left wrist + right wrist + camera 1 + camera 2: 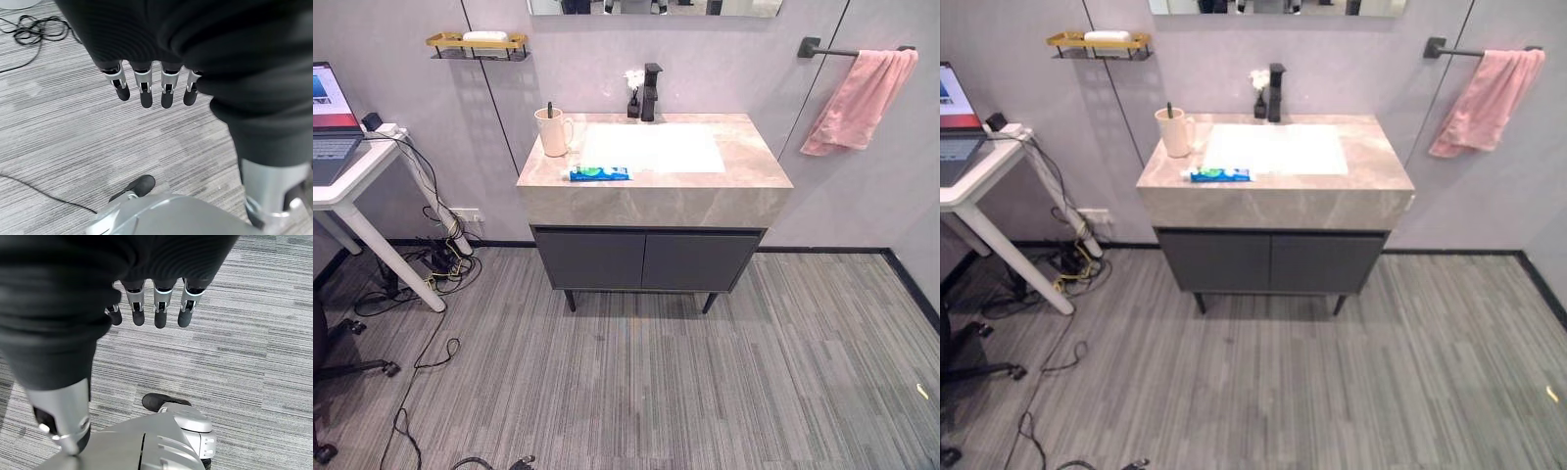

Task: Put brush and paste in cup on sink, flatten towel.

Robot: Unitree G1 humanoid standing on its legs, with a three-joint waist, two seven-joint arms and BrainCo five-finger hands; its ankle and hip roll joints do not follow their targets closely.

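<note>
Upright in cup (552, 132): brush (549, 109).

The sink (656, 191) top looked like polished beige stone around a smooth white basin, the cup (552, 132) glazed ceramic, the pink towel (858, 101) soft cloth, the floor (705, 382) matt streaked carpet.

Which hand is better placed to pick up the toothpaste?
Probably the left hand: the toothpaste lies on the counter's left front, by the cup. Both hands hang open, the right hand too.
</note>
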